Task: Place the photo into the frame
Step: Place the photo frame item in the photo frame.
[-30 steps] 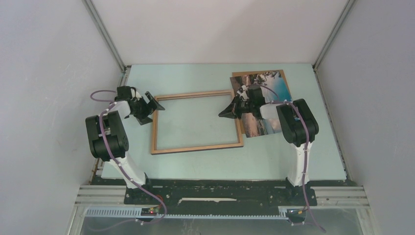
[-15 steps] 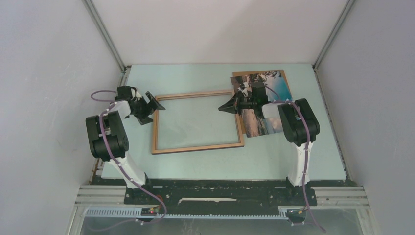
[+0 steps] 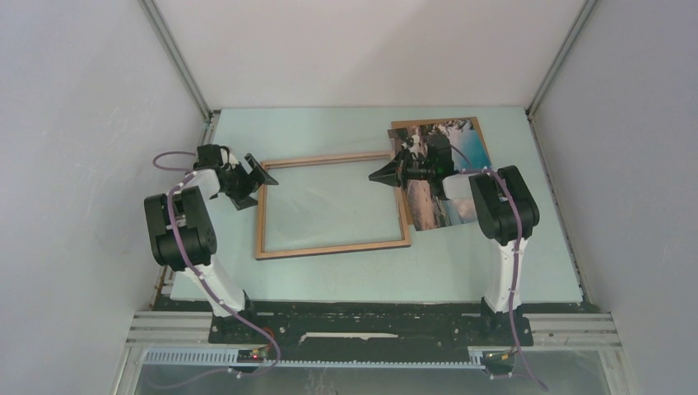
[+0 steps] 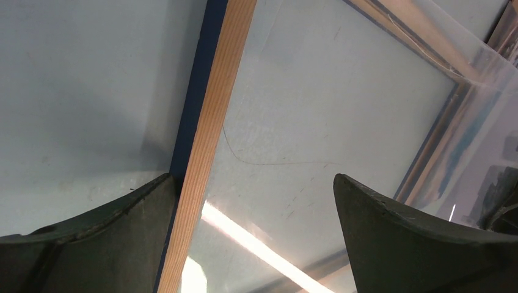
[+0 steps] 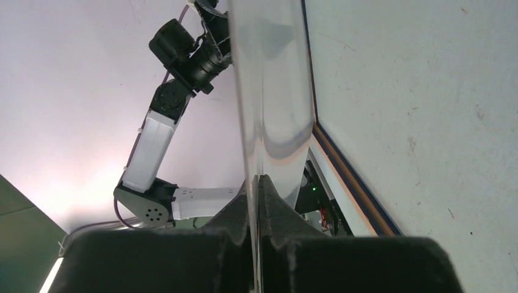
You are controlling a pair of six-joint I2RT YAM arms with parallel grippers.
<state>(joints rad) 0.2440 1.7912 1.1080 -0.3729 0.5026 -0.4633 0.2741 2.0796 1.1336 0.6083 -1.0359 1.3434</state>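
1. My right tool [image 3: 380,174] is pinched shut on the right edge of a clear pane [image 5: 269,73], tipping it up out of the frame [image 3: 329,248]. The frame lies wood face up in the middle of the worktop [image 3: 346,280]. With such a thin bite on the edge, the pane could slip and drop onto the rails.
2. My left tool [image 4: 251,183] stands wide open astride the frame's left rail and grips nothing. If the pane drags, I judge the unpinned frame could slide towards the right edge.
3. The photo [image 3: 469,144] lies picture up on a brown board [image 3: 411,123] by the far right corner, partly under my right arm. Swinging the pane that way could scrape or shove it.
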